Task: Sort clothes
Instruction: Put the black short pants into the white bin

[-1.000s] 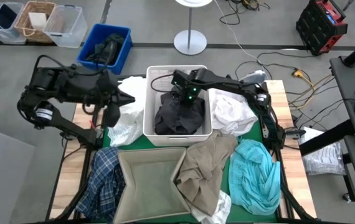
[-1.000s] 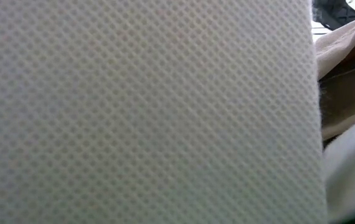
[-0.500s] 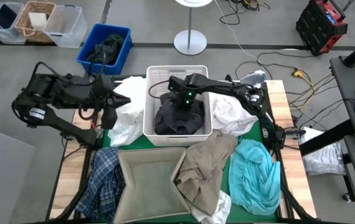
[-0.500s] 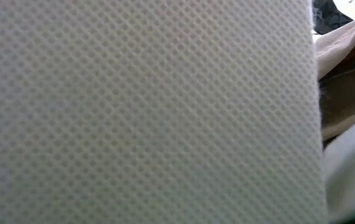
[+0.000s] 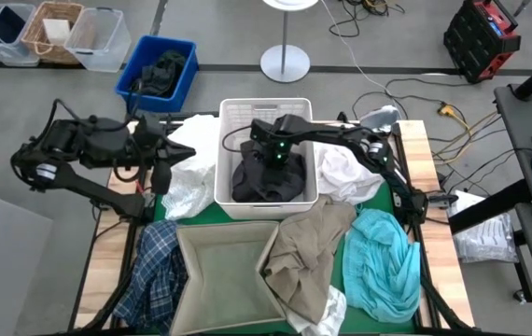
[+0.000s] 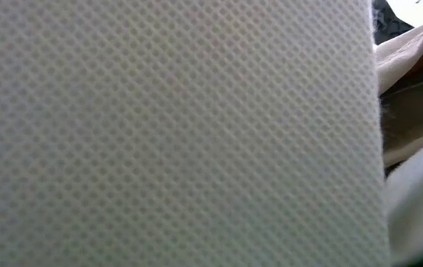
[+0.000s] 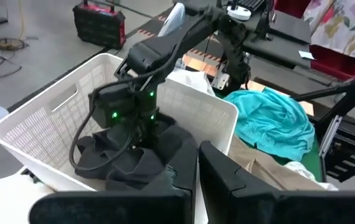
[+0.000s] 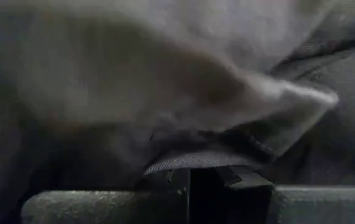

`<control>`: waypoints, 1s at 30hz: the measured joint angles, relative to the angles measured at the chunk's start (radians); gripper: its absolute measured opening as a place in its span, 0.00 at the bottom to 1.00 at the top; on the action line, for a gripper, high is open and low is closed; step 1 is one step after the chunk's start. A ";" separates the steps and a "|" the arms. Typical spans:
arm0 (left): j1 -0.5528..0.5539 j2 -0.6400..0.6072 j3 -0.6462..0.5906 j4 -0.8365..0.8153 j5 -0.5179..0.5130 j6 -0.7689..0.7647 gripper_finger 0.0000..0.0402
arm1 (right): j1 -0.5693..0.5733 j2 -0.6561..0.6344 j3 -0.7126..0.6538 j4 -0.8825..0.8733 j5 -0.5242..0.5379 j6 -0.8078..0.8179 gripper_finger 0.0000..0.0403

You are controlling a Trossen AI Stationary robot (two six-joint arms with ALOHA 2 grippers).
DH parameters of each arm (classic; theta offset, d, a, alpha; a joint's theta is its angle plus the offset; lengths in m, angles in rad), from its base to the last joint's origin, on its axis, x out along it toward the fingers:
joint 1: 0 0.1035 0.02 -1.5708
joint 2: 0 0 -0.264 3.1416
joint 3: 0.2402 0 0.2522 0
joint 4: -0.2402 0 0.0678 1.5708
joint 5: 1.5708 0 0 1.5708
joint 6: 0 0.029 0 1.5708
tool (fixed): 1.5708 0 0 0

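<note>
Wooden table with green mat (image 5: 208,214) before you: your right gripper (image 5: 275,159), clamped on the crumpled dark grey garment (image 5: 268,177), sits inside the white perforated plastic basket (image 5: 231,119) at twelve o'clock, while the left gripper (image 5: 168,151) waits closed at nine.

Garment (image 5: 268,177) in basket (image 5: 247,111)

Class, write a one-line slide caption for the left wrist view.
Right gripper shut on the dark grey garment inside the white plastic laundry basket, teal garment lying beyond.
</note>
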 joint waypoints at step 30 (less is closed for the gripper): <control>0.000 -0.016 -0.090 0.146 -0.108 0.079 0.00 | 0.000 -0.037 0.281 -0.125 0.002 0.066 0.26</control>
